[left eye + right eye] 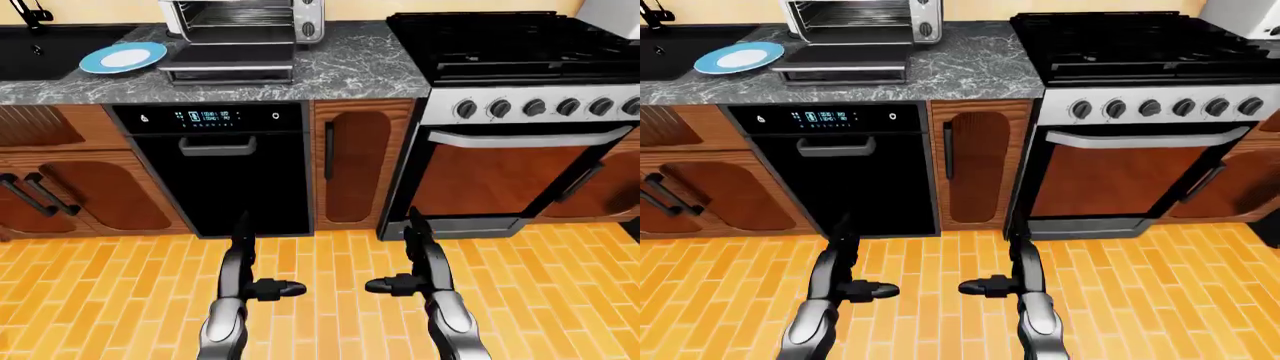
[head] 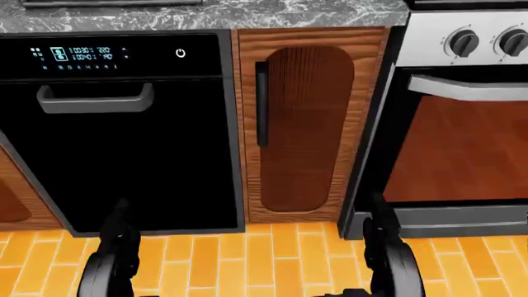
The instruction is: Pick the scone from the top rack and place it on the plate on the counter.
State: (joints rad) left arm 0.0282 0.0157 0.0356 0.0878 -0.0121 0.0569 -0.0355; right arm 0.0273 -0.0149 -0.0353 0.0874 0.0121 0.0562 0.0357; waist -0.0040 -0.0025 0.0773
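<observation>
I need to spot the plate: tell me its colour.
Light blue rim, white centre: the plate, clearest in the left-eye view.

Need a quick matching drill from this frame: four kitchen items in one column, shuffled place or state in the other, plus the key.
Items:
1. plate
2. toaster oven
3. dishwasher
4. stove

Descriptions:
A. black, under the counter, lit display
B. door down, on the counter
C. blue rim, beside the sink
D. row of knobs, at the view's right

Pairs: 1-C, 2-B, 3-A, 4-D
</observation>
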